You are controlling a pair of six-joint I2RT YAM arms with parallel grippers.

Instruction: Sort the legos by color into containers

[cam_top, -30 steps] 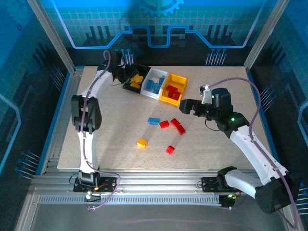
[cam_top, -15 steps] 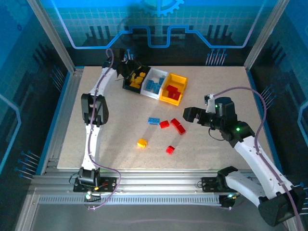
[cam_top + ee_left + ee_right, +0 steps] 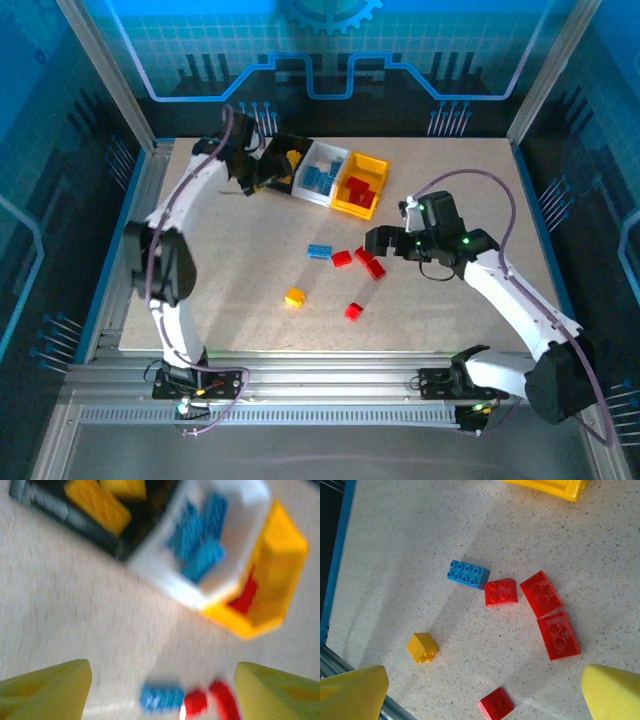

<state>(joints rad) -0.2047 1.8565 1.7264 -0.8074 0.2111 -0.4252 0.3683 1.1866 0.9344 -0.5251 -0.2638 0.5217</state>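
tabletop (image 3: 250, 260), black bin (image 3: 298, 146) yellow bricks (image 3: 290, 160), white bin (image 3: 336, 152) blue (image 3: 320, 177), yellow bin (image 3: 379, 162) red (image 3: 362, 190)

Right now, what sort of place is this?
Likely a robot lab cell: two arms bolted to a metal rail frame, a tabletop with toy bricks and bins, blue printed panels around.

Six loose legos lie on the table beneath the right gripper (image 3: 378, 243): four red bricks (image 3: 501, 591), one blue brick (image 3: 468, 574) and one yellow-orange brick (image 3: 422, 647). Ahead of the left gripper (image 3: 162, 670) stand three joined containers: one black bin (image 3: 75, 527), one white bin (image 3: 155, 575), one yellow-orange bin (image 3: 285, 545). The black bin shows two yellow-orange pieces; the rest are too blurred to count.
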